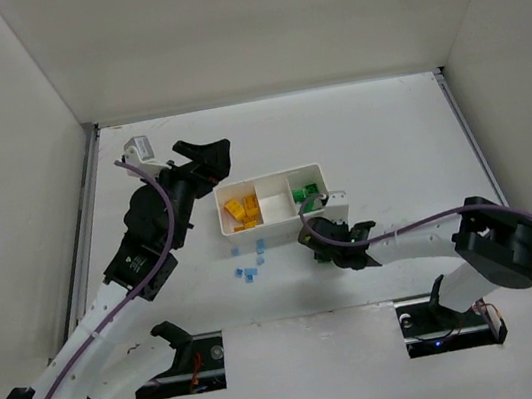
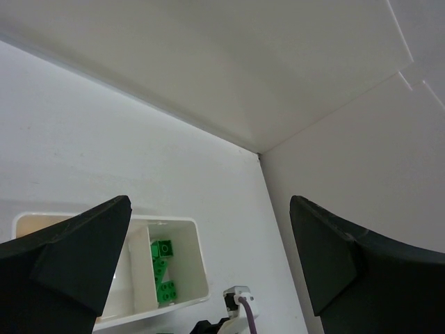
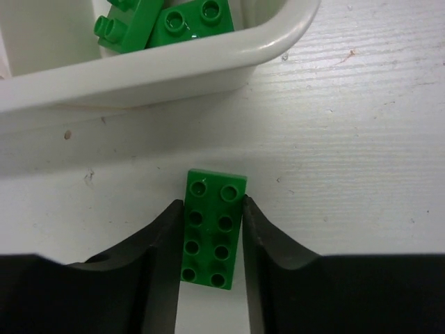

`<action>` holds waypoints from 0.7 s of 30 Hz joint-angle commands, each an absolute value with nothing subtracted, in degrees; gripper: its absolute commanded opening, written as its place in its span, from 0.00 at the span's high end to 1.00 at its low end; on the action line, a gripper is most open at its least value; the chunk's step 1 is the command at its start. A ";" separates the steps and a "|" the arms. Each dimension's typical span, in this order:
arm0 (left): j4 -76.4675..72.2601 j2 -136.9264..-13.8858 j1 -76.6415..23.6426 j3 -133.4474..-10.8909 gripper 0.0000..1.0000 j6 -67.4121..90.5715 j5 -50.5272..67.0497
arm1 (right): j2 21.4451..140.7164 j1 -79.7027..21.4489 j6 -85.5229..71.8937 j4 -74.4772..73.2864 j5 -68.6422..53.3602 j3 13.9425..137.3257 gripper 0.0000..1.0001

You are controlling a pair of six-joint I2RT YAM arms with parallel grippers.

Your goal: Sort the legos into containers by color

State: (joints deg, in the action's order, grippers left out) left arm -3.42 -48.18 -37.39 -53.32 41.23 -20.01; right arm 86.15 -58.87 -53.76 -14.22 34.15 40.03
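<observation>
The right pincer [image 3: 212,209] is clamped on a green brick [image 3: 212,233] that lies flat on the desk [image 3: 361,139], one finger against each long side. Just ahead of this pincer is the near wall of the white tray [image 3: 160,66]. More green bricks [image 3: 191,17] lie in the tray's compartment beyond that wall. Off to the pincer's left, small blue bricks [image 1: 249,263] are scattered on the desk. The left pincer [image 2: 210,236] hangs spread wide with nothing between its fingers, the tray below it. Orange bricks [image 1: 242,211] lie in the compartment nearest it.
</observation>
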 commanded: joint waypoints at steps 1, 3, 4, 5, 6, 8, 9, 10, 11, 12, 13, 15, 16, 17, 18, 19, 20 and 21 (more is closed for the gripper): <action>-4.48 -48.07 -36.78 -53.79 0.00 43.68 -19.07 | 84.91 -58.84 -53.79 -17.40 32.96 38.68 0.71; -4.83 -48.69 -37.83 -53.96 0.00 43.42 -18.90 | 82.72 -58.84 -54.49 -18.28 33.13 37.62 0.79; -4.92 -48.78 -38.27 -53.96 0.00 42.98 -19.24 | 81.40 -58.93 -55.10 -18.89 33.31 37.10 0.82; -4.92 -49.13 -38.45 -53.96 0.00 42.63 -19.51 | 79.56 -59.28 -55.54 -19.59 33.57 36.74 0.83; -4.92 -49.48 -38.54 -53.88 0.00 42.28 -19.77 | 77.45 -59.63 -55.81 -20.38 34.18 36.48 0.83; -4.66 -50.18 -37.67 -53.35 0.00 42.54 -20.13 | 72.97 -60.60 -55.90 -22.05 35.33 36.21 0.84; -4.57 -50.53 -37.14 -53.00 0.00 42.63 -20.13 | 70.69 -60.77 -55.72 -23.02 35.51 36.56 0.84; -4.57 -50.80 -36.78 -52.56 0.00 42.45 -20.13 | 67.71 -61.21 -55.46 -24.51 35.68 37.26 0.83; -4.66 -51.06 -36.78 -51.86 0.00 42.10 -20.13 | 65.59 -61.65 -55.20 -25.48 35.68 38.05 0.83; -5.01 -51.24 -36.87 -50.90 0.00 41.75 -20.30 | 63.48 -62.00 -54.50 -26.10 35.68 38.84 0.83; -5.10 -51.50 -36.78 -49.93 0.00 41.31 -20.39 | 61.63 -62.09 -53.45 -26.54 35.77 39.80 0.83; -5.53 -51.68 -37.13 -47.30 0.00 40.00 -20.39 | 58.90 -61.83 -50.03 -26.02 35.51 41.65 0.82; -5.71 -51.42 -37.39 -45.81 0.00 39.29 -20.39 | 58.19 -60.87 -48.01 -25.23 35.33 42.79 0.82; -5.71 -50.89 -37.66 -44.05 0.00 38.77 -20.48 | 58.10 -59.38 -45.64 -24.27 35.07 44.11 0.82; -5.54 -50.11 -37.75 -42.55 0.00 38.15 -20.48 | 58.44 -57.72 -43.01 -22.95 34.46 45.60 0.81; -5.02 -48.71 -37.83 -40.62 0.00 37.36 -20.83 | 59.58 -56.13 -39.93 -20.68 33.41 47.18 0.81; -4.49 -46.95 -37.92 -38.87 0.00 36.92 -21.44 | 61.07 -54.99 -37.38 -18.04 32.35 48.15 0.80; -3.87 -45.11 -37.92 -37.19 0.00 36.57 -22.14 | 63.00 -53.23 -34.57 -14.89 31.21 48.95 0.80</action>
State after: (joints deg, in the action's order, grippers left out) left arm -3.75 -50.09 -37.54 -40.29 38.85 -20.01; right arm 59.96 -56.49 -44.49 -22.72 33.26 44.88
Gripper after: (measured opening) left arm 0.997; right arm 0.406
